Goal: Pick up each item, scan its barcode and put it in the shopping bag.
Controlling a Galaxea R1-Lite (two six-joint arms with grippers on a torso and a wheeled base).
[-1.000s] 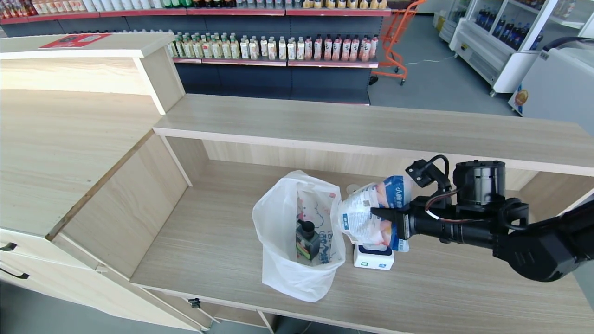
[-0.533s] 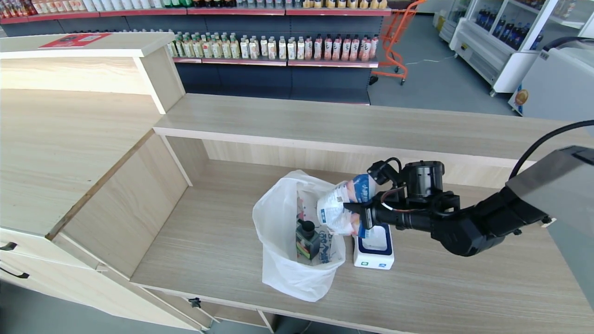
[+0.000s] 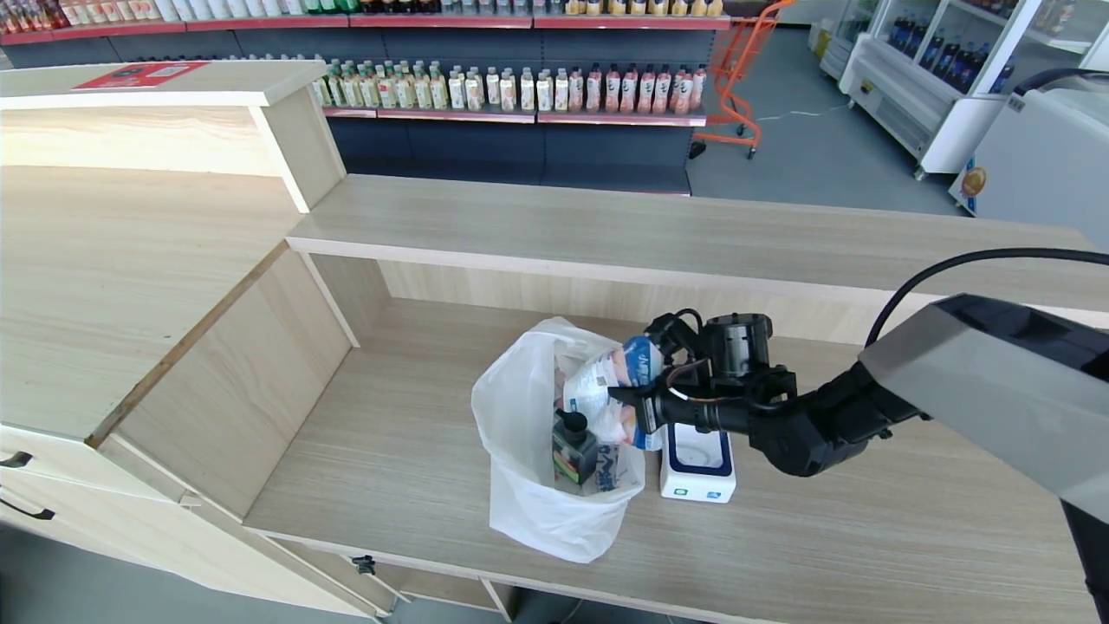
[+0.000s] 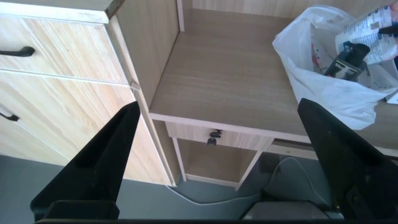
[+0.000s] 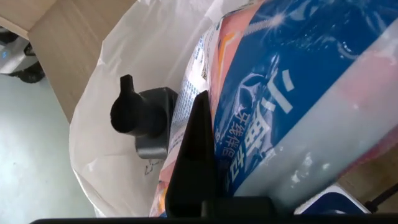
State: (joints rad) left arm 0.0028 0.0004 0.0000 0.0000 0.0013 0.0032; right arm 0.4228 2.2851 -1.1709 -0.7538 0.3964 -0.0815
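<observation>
Wood counter (image 3: 390, 451), drink shelves (image 3: 520, 91) behind, fridges (image 3: 936, 78) at rt.

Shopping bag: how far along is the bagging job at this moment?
Done: a pump bottle already stands inside the shopping bag. In hand: the right gripper is shut on a dental floss packet, held at the bag's open mouth, beside the scanner. Left: lower and release the packet into the bag. Whether its barcode has been scanned, or more items wait, cannot be told.

Shopping bag (image 3: 520, 485): thin translucent white plastic, crinkled. Packet (image 3: 598, 386): glossy printed plastic film. Tabletop (image 3: 390, 468): matt pale wood grain. Scanner (image 3: 697, 485): smooth white plastic.
</observation>
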